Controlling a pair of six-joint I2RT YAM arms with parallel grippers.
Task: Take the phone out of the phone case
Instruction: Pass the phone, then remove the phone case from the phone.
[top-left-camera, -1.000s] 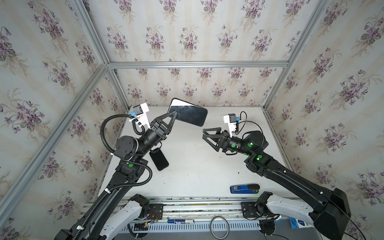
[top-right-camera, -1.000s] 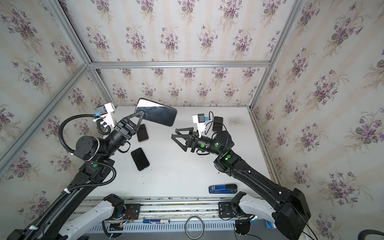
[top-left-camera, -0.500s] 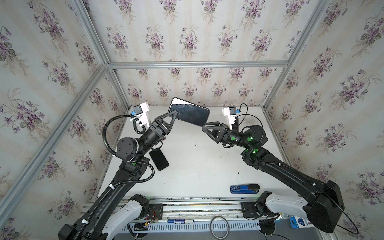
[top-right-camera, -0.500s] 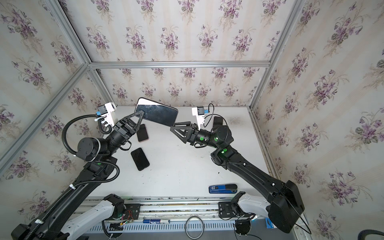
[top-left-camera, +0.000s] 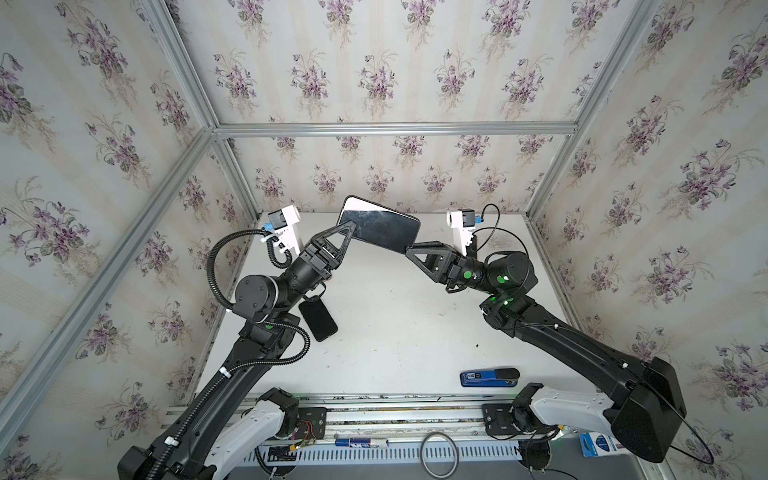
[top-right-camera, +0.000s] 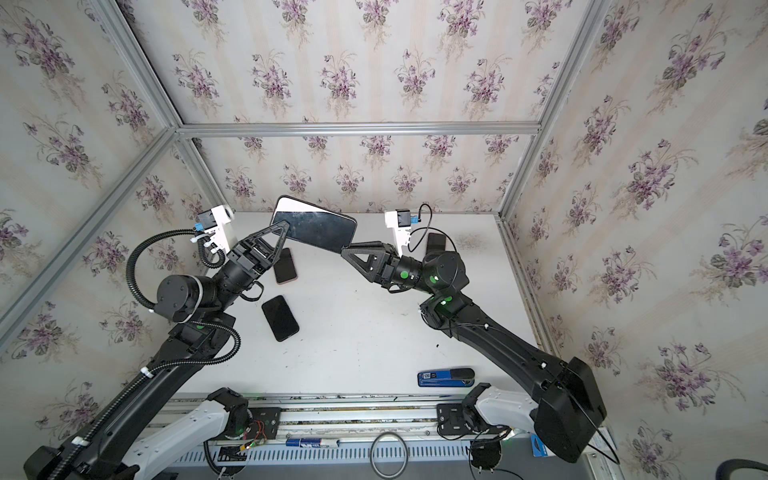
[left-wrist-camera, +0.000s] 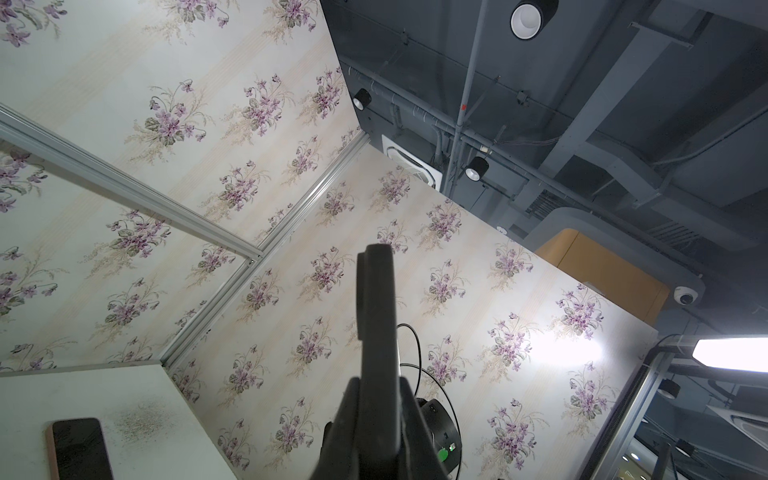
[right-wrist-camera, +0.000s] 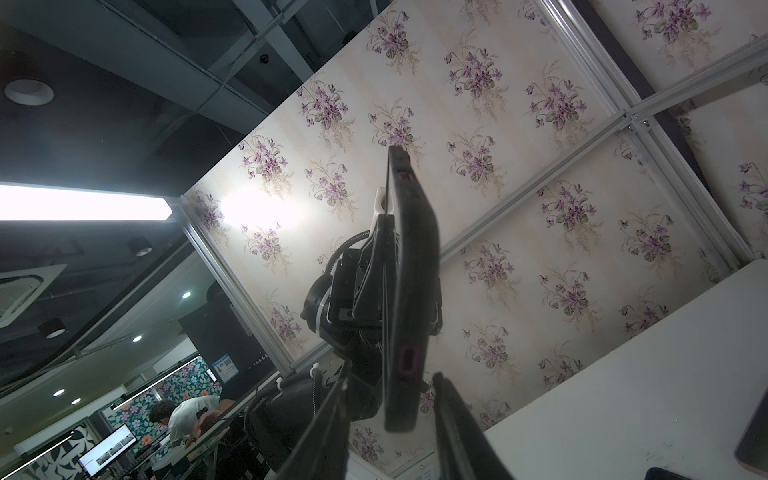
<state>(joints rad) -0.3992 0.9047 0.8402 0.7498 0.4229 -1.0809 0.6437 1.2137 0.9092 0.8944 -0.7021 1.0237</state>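
Holding the phone aloft over the far edge of the surface with the left tool, pressed together on one short end. Reads in both top views as a dark, glossy slab tilted steeply, long side running from the left edge toward the right edge, with a white glare across its far corner. Seen edge-on from the right wrist: thin screen face on one side, thicker dark phone case wrapped behind it, two cutouts in the rim lined in magenta. Straddled at the opposite short end by the right tool, spread to either side with a sliver of gap showing between one finger and the case, so not pinching. Cannot tell from the top views whether that tool touches the case. Blurs into one dark mass with the fingers in the left wrist view, where screen and case cannot be told apart. Back of the case out of sight in both top views.
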